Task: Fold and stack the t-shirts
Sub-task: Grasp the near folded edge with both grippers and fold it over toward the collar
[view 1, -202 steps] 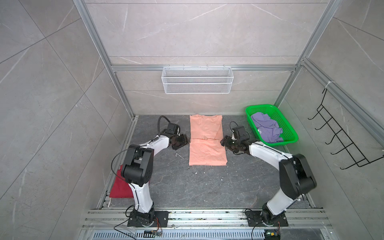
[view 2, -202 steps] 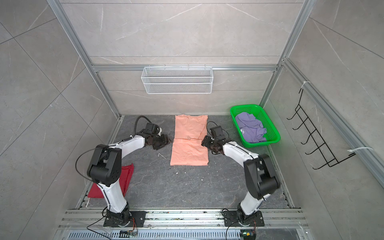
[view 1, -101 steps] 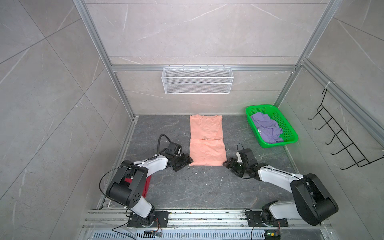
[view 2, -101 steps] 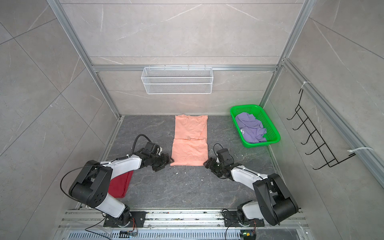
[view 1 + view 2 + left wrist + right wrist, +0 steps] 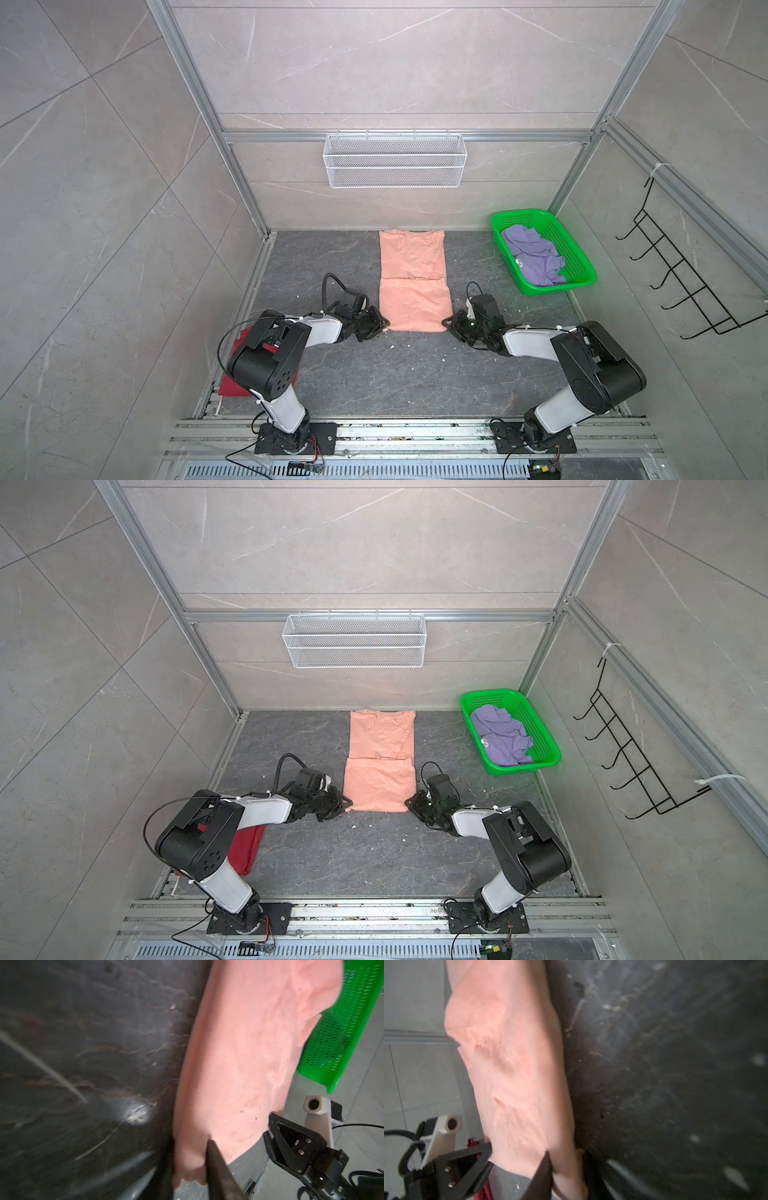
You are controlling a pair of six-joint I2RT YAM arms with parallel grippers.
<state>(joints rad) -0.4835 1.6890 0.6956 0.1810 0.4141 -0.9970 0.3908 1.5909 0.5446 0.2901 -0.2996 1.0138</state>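
Note:
The peach-orange t-shirt (image 5: 415, 291) (image 5: 380, 766) lies flat mid-floor as a long narrow strip with a crease across its middle. My left gripper (image 5: 384, 326) (image 5: 347, 804) sits low at its near left corner. In the left wrist view this gripper (image 5: 190, 1159) is shut on that corner of peach cloth (image 5: 239, 1053). My right gripper (image 5: 446, 324) (image 5: 409, 802) sits at the near right corner and is shut on the cloth there (image 5: 564, 1165). A dark red t-shirt (image 5: 232, 386) (image 5: 245, 845) lies at the near left, partly under the left arm. A lavender t-shirt (image 5: 534, 259) (image 5: 500, 737) is crumpled in the basket.
The green perforated basket (image 5: 552, 289) (image 5: 523, 766) stands at the back right of the floor. A white wire basket (image 5: 395, 160) hangs on the back wall and a black hook rack (image 5: 685, 282) on the right wall. White crumbs dot the dark floor.
Both arms slid from the shirt's mid sides back toward me to its near corners. Both grippers went from open to shut on the cloth.

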